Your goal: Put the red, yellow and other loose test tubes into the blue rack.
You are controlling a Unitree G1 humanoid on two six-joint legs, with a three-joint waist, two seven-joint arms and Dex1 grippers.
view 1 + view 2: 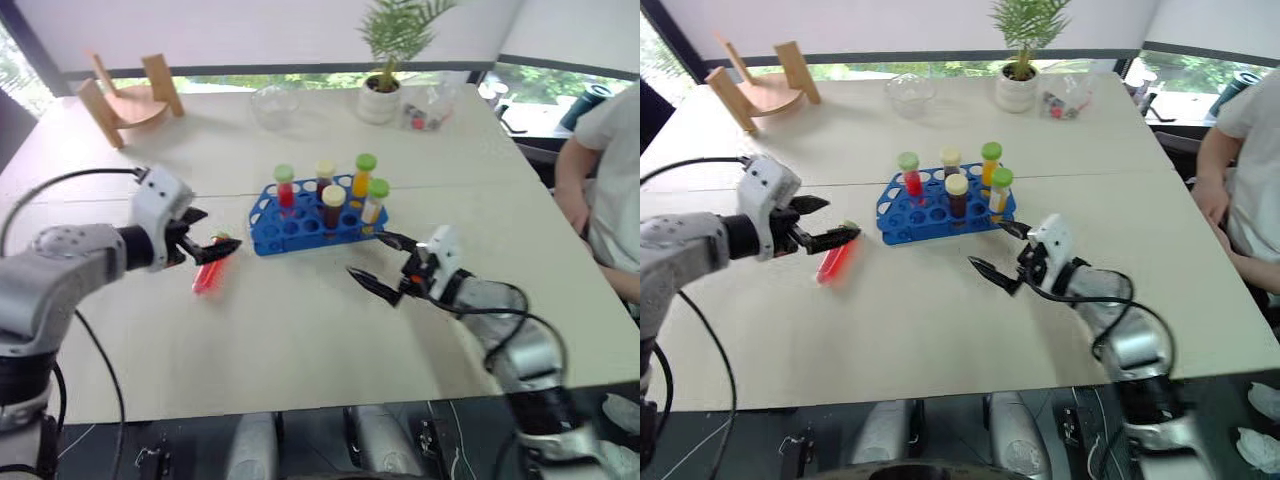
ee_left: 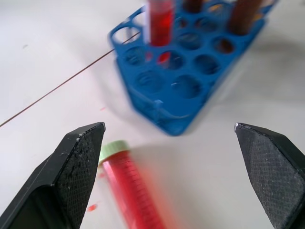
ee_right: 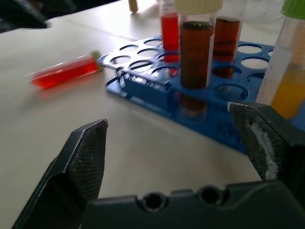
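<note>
A loose red test tube (image 1: 208, 272) lies beneath the wide-open, empty left hand (image 1: 204, 236); the right hand (image 1: 378, 262) gapes empty.

On the far side of the pale table (image 1: 300, 330) stand a wooden stand (image 1: 130, 98), a clear glass bowl (image 1: 275, 105) and a small potted plant (image 1: 385, 60), while a person in a white shirt (image 1: 605, 170) sits at the right edge.

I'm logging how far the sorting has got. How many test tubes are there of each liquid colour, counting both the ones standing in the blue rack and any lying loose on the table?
Red tubes: 2, one in the blue rack at, one loose on the table
Brown tubes: 2
Yellow-orange tubes: 2
Total: 6
</note>
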